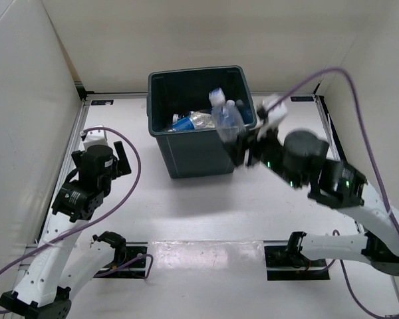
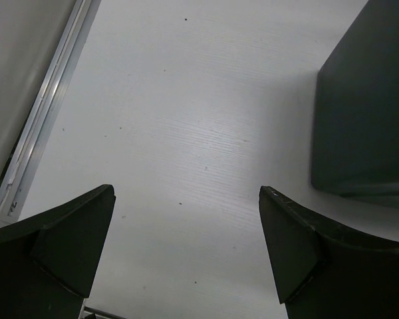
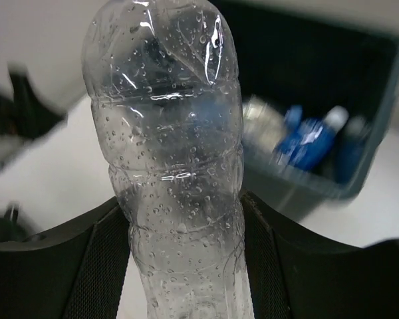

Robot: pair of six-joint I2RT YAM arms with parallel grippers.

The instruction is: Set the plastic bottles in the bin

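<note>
My right gripper [image 1: 245, 147] is shut on a clear, unlabelled plastic bottle [image 1: 227, 123] wet with droplets, and holds it over the front right rim of the dark grey-green bin [image 1: 193, 158]. In the right wrist view the bottle [image 3: 173, 166] stands between the black fingers [image 3: 100, 266], with the bin [image 3: 306, 66] behind it. Several bottles [image 1: 193, 121] lie inside the bin, some with blue labels [image 3: 312, 143]. My left gripper [image 1: 112, 151] is open and empty, high over the bare table left of the bin [image 2: 366, 119].
White walls enclose the table on the left, back and right. A metal rail [image 2: 46, 113] runs along the left edge. Purple cables loop from both arms. Two black mounting plates [image 1: 289, 259] sit at the near edge.
</note>
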